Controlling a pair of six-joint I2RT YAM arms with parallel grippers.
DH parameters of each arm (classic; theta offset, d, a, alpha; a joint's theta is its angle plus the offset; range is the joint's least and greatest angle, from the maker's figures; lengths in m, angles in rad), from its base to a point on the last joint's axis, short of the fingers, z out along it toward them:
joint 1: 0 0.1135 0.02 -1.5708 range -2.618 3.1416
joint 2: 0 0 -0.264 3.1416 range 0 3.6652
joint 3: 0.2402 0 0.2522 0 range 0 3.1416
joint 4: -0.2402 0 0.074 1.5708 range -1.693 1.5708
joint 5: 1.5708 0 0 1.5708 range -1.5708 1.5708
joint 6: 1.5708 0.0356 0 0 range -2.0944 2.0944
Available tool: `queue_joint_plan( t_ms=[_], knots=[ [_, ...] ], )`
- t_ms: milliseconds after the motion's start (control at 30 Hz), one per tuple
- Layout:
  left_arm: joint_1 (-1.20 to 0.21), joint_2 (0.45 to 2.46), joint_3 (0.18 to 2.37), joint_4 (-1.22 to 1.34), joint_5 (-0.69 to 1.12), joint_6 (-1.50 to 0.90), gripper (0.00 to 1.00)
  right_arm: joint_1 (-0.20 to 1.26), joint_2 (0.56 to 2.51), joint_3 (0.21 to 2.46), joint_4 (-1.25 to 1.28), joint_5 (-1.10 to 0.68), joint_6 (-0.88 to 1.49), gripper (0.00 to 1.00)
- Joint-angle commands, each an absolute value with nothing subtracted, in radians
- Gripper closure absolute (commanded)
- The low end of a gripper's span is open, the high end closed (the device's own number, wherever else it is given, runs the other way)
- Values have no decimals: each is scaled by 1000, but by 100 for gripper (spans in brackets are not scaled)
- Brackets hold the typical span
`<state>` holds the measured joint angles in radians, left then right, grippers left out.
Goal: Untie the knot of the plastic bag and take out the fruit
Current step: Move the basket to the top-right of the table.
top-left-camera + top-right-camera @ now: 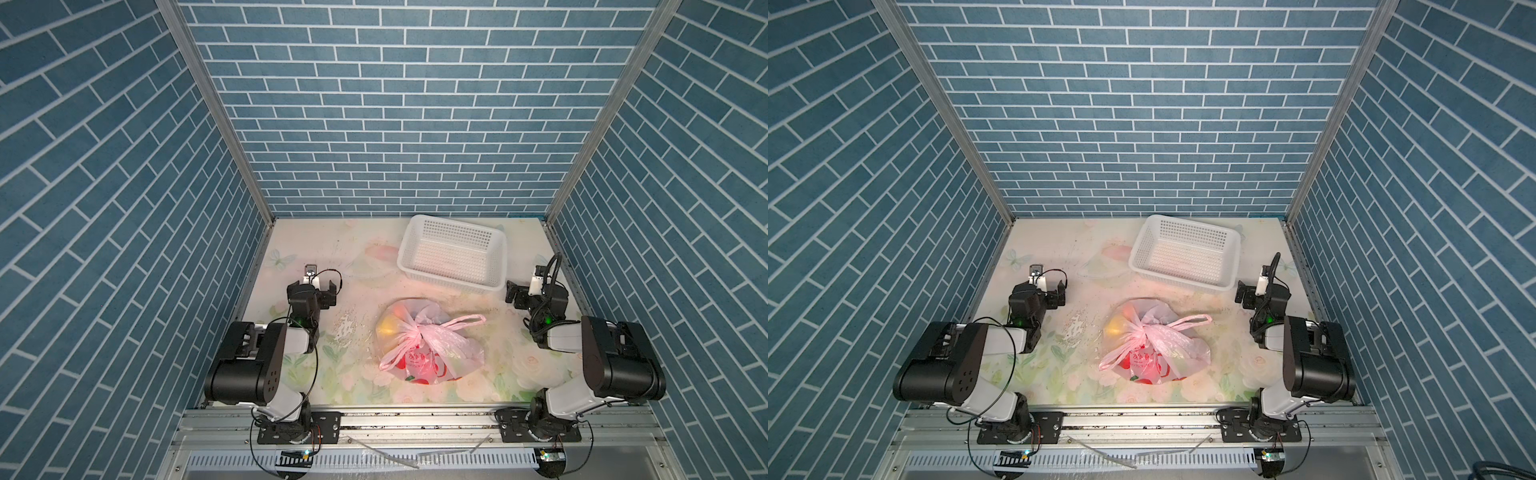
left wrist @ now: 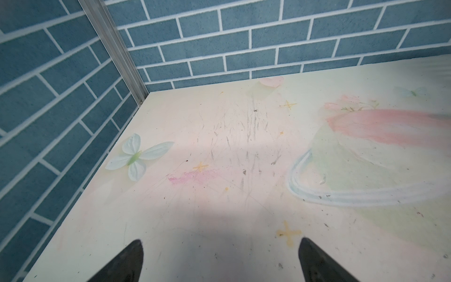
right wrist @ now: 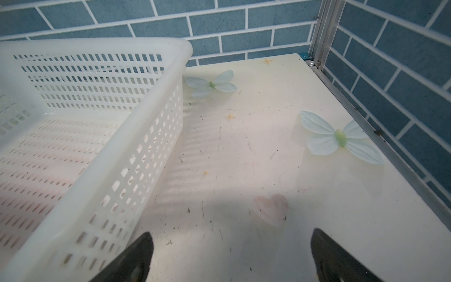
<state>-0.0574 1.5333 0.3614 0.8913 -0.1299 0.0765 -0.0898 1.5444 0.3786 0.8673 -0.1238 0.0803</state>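
The pale-pink plastic bag lies in the middle of the table, tied shut. Its knot bunches the two loop handles on top, with one loop trailing right and one toward the front. Fruit shows through the film: a yellow piece at the far left and red ones at the front. My left gripper is open over bare table, left of the bag. My right gripper is open and empty, right of the bag.
A white perforated basket with nothing in it stands at the back right, just beyond the bag and beside my right gripper. Blue brick walls close in the table on three sides. Aluminium rails run along the front edge.
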Motion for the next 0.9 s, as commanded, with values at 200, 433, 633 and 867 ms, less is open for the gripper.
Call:
queue_joint_plan(
  t_ms=[200,433,633,867],
  knots=[
    [-57,1532,380,886,-122,84,0,-84,1545,391,870,-114,51,1],
    [-57,1532,380,884,-122,84,0,-83,1543,397,858,-114,48,1],
    [-58,1527,372,896,-121,89,0,-84,1406,425,701,-117,48,4],
    [-74,1331,445,619,-112,112,0,-81,1100,583,228,-127,107,5]
  ],
)
